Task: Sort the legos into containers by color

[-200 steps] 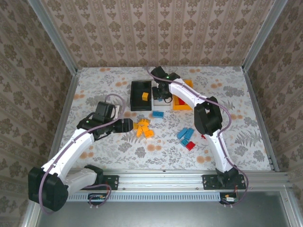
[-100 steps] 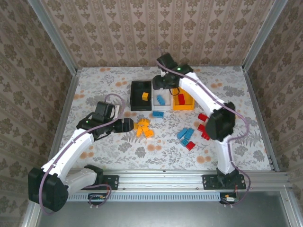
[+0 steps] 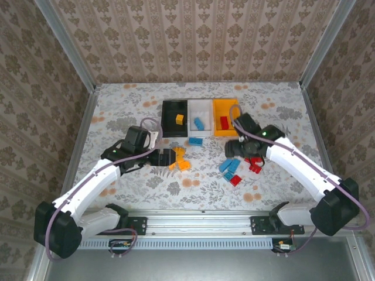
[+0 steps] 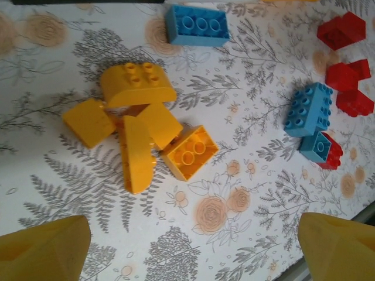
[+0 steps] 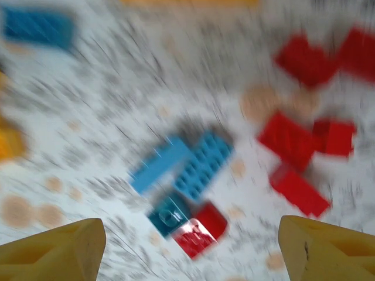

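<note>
Yellow legos [image 3: 179, 159] sit heaped centre-left, with blue legos [image 3: 229, 166] and red legos [image 3: 253, 165] to their right. The far containers [image 3: 201, 102] hold few bricks. My left gripper [image 4: 193, 249] and right gripper [image 5: 187, 246] hover spread and empty. I judge most sorting remains.

The whole table [image 3: 117, 105] is taken in from high above its near edge by the top camera, whereas it is looked down on closely from each wrist, the same blue bricks [image 4: 309, 109] and red bricks [image 4: 343, 32] being shared by all three views, though blurred in the right wrist's.
</note>
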`<move>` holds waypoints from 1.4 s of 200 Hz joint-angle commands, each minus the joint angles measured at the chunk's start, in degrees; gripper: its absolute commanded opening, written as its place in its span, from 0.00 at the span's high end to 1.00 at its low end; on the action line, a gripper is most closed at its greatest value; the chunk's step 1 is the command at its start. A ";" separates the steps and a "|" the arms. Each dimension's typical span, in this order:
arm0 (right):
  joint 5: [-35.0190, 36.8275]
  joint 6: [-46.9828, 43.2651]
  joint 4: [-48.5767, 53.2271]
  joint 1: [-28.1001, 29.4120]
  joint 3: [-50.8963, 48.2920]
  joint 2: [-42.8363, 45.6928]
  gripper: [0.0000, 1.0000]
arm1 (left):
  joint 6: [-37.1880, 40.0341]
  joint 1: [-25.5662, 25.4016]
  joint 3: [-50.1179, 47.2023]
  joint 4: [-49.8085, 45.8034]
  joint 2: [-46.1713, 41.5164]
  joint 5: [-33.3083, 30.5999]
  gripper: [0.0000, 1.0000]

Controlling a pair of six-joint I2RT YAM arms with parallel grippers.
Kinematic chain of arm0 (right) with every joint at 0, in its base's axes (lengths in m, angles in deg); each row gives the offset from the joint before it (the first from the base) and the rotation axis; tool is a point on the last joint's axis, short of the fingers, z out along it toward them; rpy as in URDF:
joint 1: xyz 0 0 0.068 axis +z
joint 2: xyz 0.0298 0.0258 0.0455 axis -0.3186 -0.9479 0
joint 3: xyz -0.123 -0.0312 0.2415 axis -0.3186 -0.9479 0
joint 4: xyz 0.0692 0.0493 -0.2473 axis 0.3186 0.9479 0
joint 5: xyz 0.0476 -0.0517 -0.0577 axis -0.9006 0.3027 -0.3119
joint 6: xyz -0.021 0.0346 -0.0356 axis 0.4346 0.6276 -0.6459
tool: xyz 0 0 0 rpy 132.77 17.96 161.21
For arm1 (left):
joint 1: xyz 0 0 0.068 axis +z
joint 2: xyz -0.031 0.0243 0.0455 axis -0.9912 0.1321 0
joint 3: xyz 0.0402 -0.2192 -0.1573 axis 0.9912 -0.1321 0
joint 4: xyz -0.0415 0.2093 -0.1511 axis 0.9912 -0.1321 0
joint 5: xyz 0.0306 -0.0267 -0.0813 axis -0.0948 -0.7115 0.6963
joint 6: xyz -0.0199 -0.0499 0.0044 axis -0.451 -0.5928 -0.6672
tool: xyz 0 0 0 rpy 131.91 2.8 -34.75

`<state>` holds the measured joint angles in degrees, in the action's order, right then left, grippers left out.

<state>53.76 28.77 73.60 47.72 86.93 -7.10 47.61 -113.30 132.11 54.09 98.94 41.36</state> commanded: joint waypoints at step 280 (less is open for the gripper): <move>-11.44 6.51 -12.94 8.12 -19.78 -8.36 0.28 | -3.29 -5.58 -1.33 1.44 4.52 -2.85 0.05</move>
<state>39.70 33.55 56.08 55.33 68.83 -15.88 45.44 -119.07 131.28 55.84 104.01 39.16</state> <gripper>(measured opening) 0.701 0.953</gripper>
